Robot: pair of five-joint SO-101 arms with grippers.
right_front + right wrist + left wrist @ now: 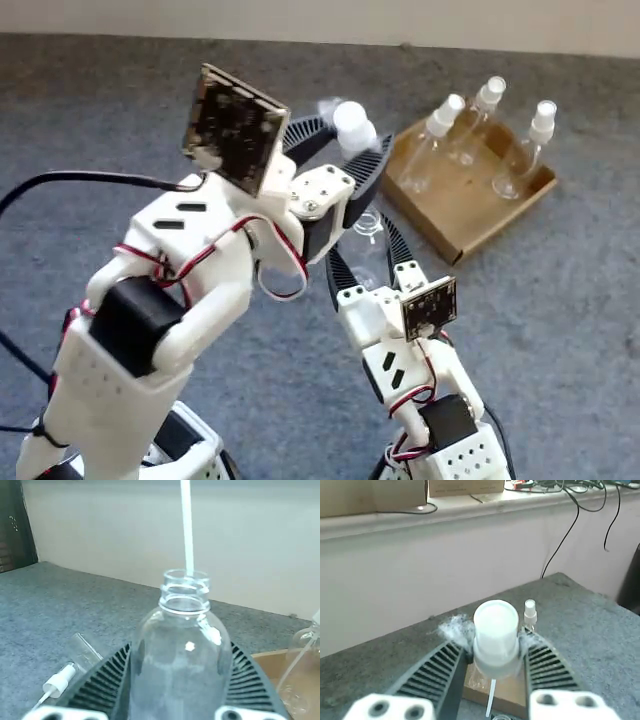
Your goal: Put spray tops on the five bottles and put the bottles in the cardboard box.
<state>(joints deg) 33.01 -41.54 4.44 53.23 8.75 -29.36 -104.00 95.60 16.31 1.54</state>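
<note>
My left gripper (pixel 347 135) is shut on a white spray top (pixel 495 632), held in the air with its thin tube (pixel 186 525) hanging down. Directly below, my right gripper (pixel 368 238) is shut on an upright clear bottle (pixel 182 650) without a top. The tube's end sits at the bottle's open neck (pixel 185 587). The cardboard box (pixel 470 205) lies to the right on the carpet, with three topped bottles (pixel 480 120) in it. A loose spray top (pixel 60 682) and another clear bottle (pixel 85 647) lie on the carpet beside the held bottle.
Grey carpet (pixel 560 330) covers the table, with free room in front of and right of the box. A pale wall (pixel 420 575) runs along the far edge. A black cable (pixel 70 182) trails behind the left arm.
</note>
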